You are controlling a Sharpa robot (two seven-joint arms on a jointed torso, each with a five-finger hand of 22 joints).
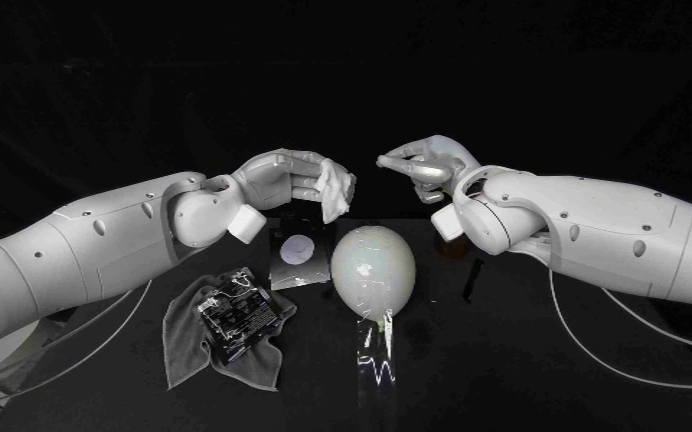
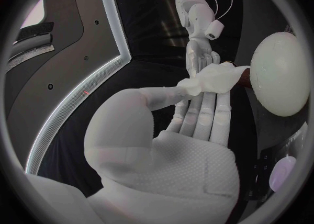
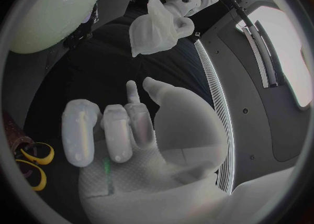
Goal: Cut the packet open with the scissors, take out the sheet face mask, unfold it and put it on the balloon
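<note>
The sheet mask (image 1: 338, 190) hangs bunched from the left hand (image 1: 289, 180), whose fingers (image 2: 203, 111) pinch it at one folded edge. It is held above the bench (image 1: 519, 382), behind the balloon (image 1: 372, 267). The mask looks thin, limp and probably wet, so it should weigh next to nothing, cling to itself and tear if tugged hard. A free edge or corner of the wad, away from the left hand's pinch, seems the best place to take hold for spreading it. The right hand (image 1: 426, 167) is raised facing the mask across a gap, most of its fingers curled in on nothing. The balloon lies on its side; it is light and smooth and likely to roll or skid under a push, so the mask should be draped on it rather than pressed. On the robot's left of the balloon, the cut packet (image 1: 238, 314) lies on a grey cloth (image 1: 216, 347). Yellow-handled scissors (image 3: 31, 164) stand in a brown holder near the right arm. None of these stands between mask and balloon.
</note>
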